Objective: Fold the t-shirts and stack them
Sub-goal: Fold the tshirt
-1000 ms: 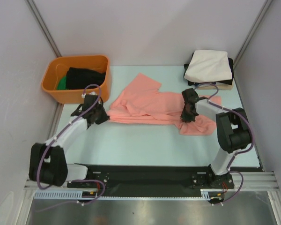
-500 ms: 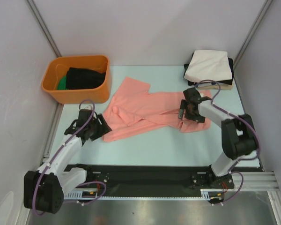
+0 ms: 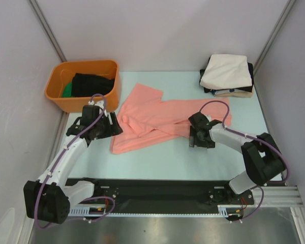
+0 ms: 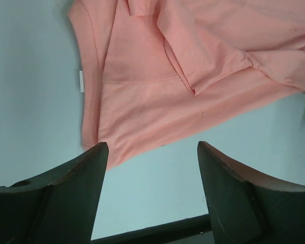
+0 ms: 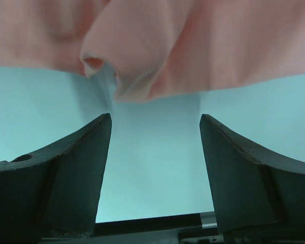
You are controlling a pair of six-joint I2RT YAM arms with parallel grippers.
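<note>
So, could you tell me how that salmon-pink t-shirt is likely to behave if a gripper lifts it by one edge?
It would probably hang limp: the pink t-shirt lies in soft, uneven folds on the table. Pushed, it likely bunches rather than sliding whole, as the cloth looks thin. Its layers overlap loosely, so a pinch may lift just one.

The left arm point(image 3: 66, 155) stretches forward from its base. The left tool point(image 3: 112, 127) hangs at the left edge of the salmon-pink t-shirt point(image 3: 152, 114), pointing toward the cloth. In the wrist view its dark fingers point(image 4: 66, 193) are spread wide with nothing between them, tips just short of the shirt's near-left corner. The right arm point(image 3: 254, 152) folds low, elbow out to the right of the shirt, forearm running leftward. The right tool point(image 3: 194, 138) sits at the shirt's near edge, jaws apart and empty, tips just short of a rumpled fold.
</note>
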